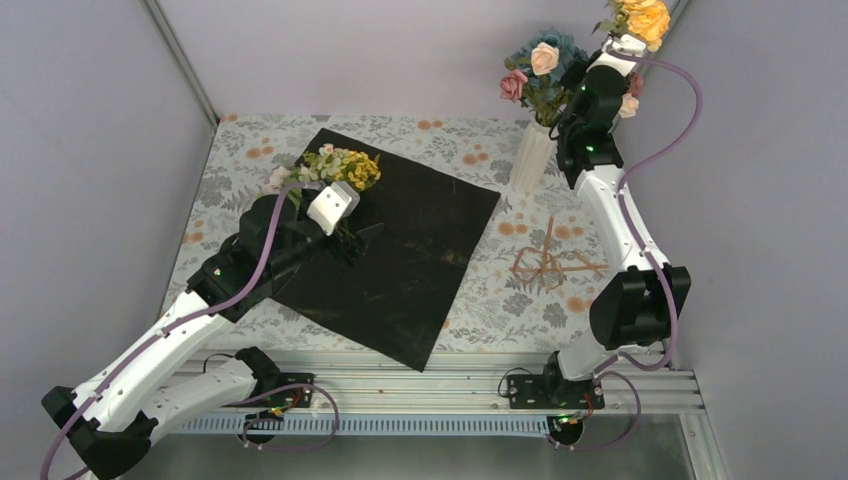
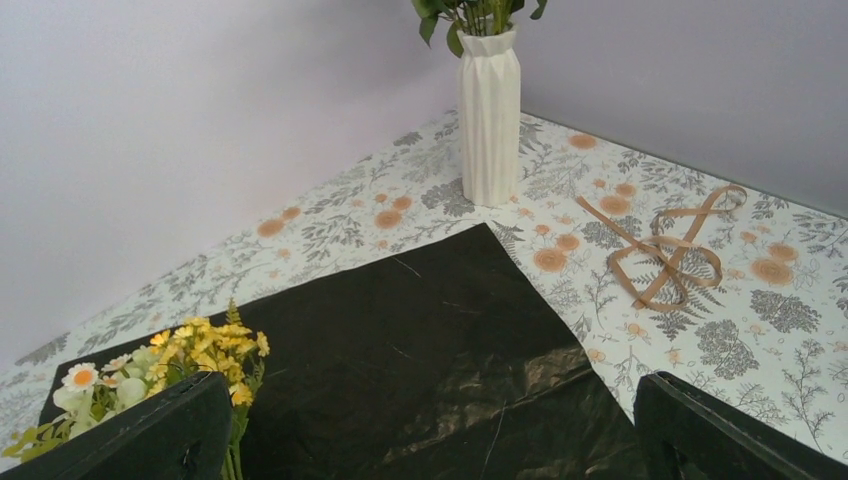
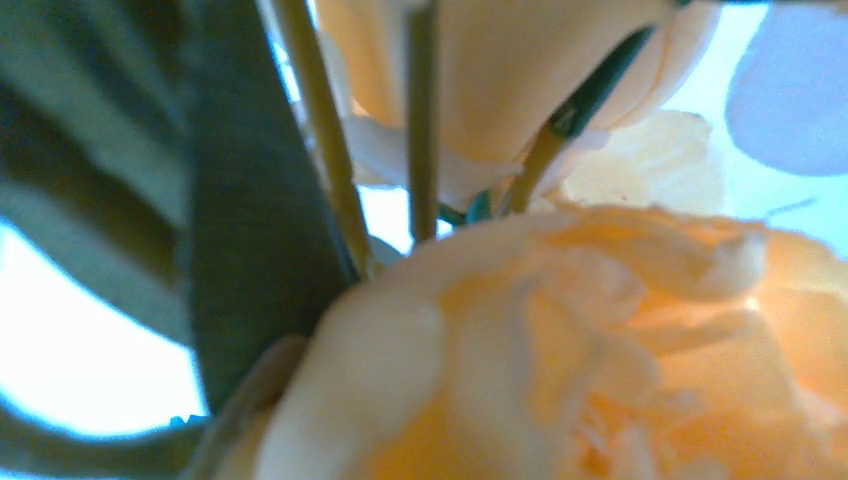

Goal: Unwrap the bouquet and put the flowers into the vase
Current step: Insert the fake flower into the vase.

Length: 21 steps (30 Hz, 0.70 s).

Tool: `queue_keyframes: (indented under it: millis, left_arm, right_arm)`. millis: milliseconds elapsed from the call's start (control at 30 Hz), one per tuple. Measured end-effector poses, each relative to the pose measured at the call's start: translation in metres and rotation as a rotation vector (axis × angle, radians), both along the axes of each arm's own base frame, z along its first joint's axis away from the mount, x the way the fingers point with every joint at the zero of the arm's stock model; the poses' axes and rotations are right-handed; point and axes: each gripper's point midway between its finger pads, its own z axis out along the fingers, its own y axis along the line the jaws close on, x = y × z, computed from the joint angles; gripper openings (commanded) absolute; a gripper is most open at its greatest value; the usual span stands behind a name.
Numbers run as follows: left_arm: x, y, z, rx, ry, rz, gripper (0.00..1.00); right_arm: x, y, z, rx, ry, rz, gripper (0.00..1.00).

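The black sheet (image 1: 410, 265) of the bouquet lies spread flat on the floral cloth. A small bunch of yellow and white flowers (image 1: 340, 168) rests on its far left corner. My left gripper (image 1: 352, 240) hovers well above the sheet just beside them, open and holding nothing; in the left wrist view the blooms (image 2: 190, 355) sit by the left finger (image 2: 150, 440). The white ribbed vase (image 1: 533, 155) holds blue and pink flowers (image 1: 535, 65). My right gripper (image 1: 625, 45) is raised high beside the vase, shut on orange flowers (image 1: 645, 18), which fill the right wrist view (image 3: 600, 340) and hide its fingers.
A loose tan ribbon (image 1: 548, 262) lies on the cloth right of the sheet, also in the left wrist view (image 2: 665, 245). Grey walls close in the table at the back and both sides. The vase (image 2: 490, 120) stands past the sheet's far corner (image 2: 480, 235).
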Motion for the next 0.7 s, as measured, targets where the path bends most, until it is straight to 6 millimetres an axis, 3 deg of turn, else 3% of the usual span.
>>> queue_keyframes:
  millis: [400, 700]
  left_arm:
    - [-0.001, -0.001, -0.002, 0.002, 0.005, -0.006, 1.0]
    - [-0.001, -0.001, -0.002, 0.006, 0.001, -0.011, 1.0]
  right_arm:
    - [0.004, 0.001, 0.011, -0.024, -0.002, 0.0, 0.04]
    - [0.021, 0.005, -0.037, -0.03, 0.096, 0.013, 0.04]
